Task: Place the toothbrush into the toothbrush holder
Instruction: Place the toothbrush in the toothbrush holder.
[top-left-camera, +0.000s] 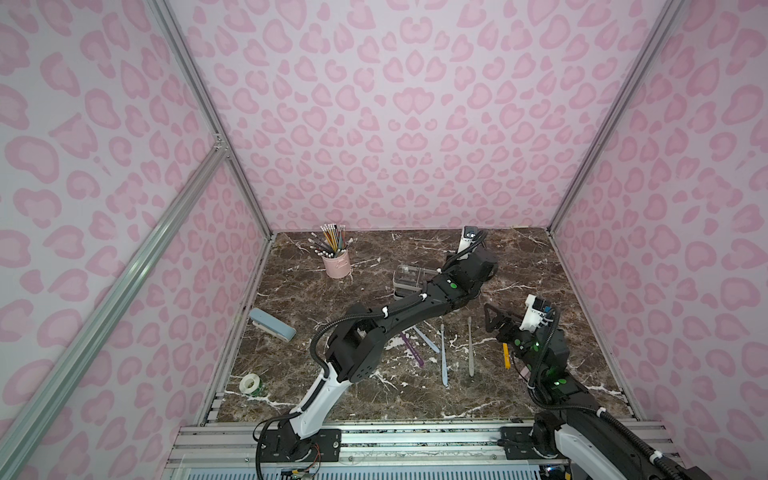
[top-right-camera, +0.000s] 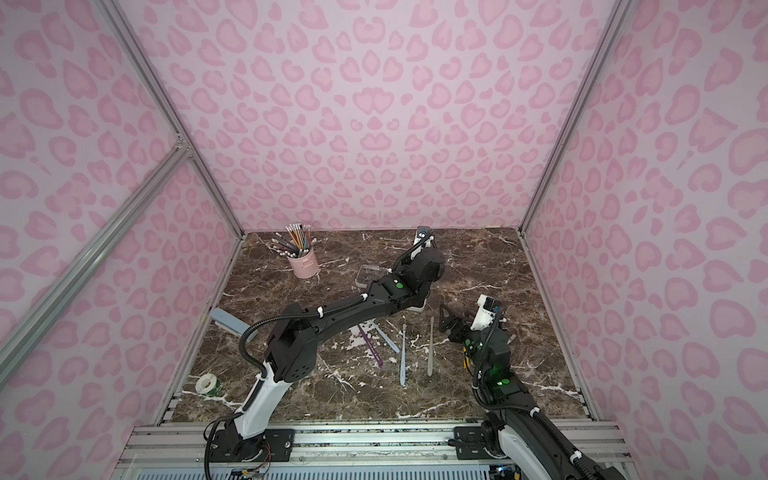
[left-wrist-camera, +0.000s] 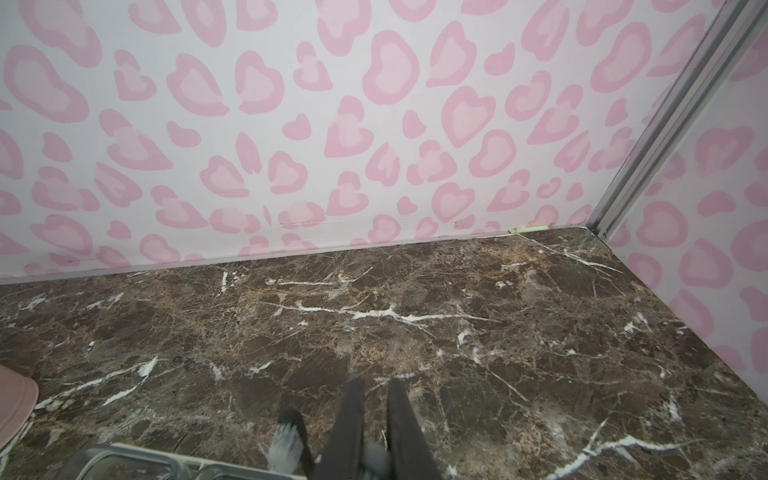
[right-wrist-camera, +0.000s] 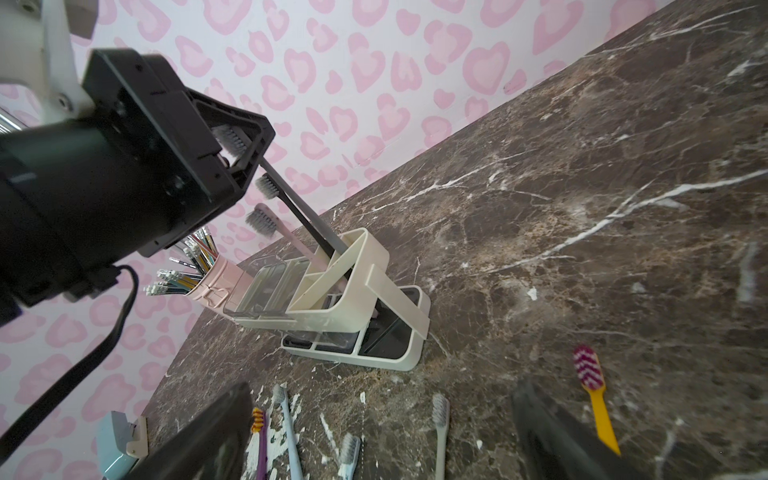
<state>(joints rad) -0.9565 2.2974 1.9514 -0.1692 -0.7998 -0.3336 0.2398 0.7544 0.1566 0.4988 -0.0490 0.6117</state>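
Far left on the bench (top-left-camera: 282, 357): a tape roll (top-left-camera: 250, 382) and a blue-grey stapler (top-left-camera: 272, 324), both well apart from the work. Further back, a pink pencil cup (top-left-camera: 336, 264), not the target.

Next across, the toothbrush holder (top-left-camera: 405, 282), half hidden under the left arm in both top views. Clearer in the right wrist view, with a pink brush (right-wrist-camera: 259, 220) and a dark brush (right-wrist-camera: 266, 187) already standing in its slotted compartment. Above it, the left tool (right-wrist-camera: 243, 145), clamped on the toothbrush (right-wrist-camera: 274, 176) near the bristle end, dark handle slanting down into that same compartment. Cannot tell whether seated on the bottom yet.

Likely step: finishing the insertion and letting go. Best done by easing down along the handle's own slant, never sideways, to avoid levering the light-looking holder or knocking the two neighbours. Release only after bottoming out, and only a little. Then withdraw upward along the same line, clear of the bristle heads.

In front of the holder, flat on the bench: spare brushes, a purple brush (top-left-camera: 413, 351), a pale blue brush (top-left-camera: 444, 357) and a grey brush (top-left-camera: 470, 349). Last, the right tool (right-wrist-camera: 384, 390), spread wide and empty, hovering near them with a yellow-handled brush (top-left-camera: 506, 356) just beside. Best left parked there, out of the left arm's way back.
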